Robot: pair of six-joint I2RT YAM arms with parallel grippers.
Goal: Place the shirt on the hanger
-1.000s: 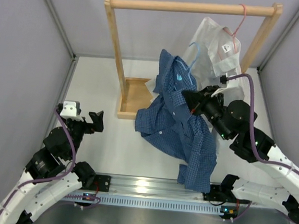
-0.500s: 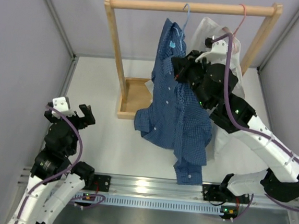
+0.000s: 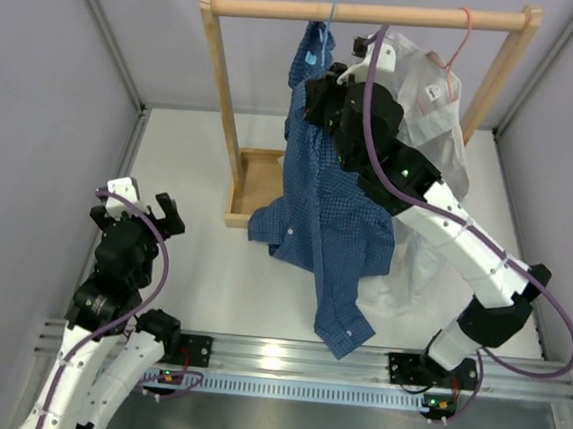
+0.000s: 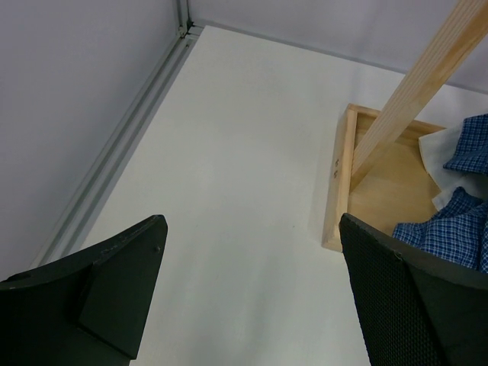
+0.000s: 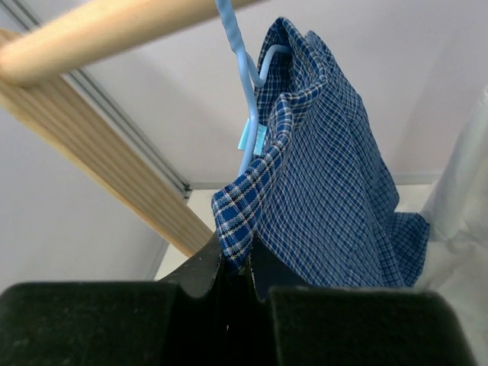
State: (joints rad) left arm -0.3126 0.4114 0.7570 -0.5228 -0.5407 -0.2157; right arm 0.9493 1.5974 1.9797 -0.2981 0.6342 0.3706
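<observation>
The dark blue checked shirt hangs down from the light-blue hanger, whose hook is up at the wooden rail. In the right wrist view the hanger rises past the rail and the shirt drapes from it. My right gripper is raised near the rail and shut on the shirt's collar edge. My left gripper is open and empty, low at the left over the white table.
A wooden rack with a tray base stands at the back. A plain white shirt hangs on a pink hanger at the rail's right end. Grey walls close in on both sides.
My right arm has lifted the shirt and hanger up and to the left, from above the table to the rail. The shirt now hangs long. The left arm shifted slightly.
</observation>
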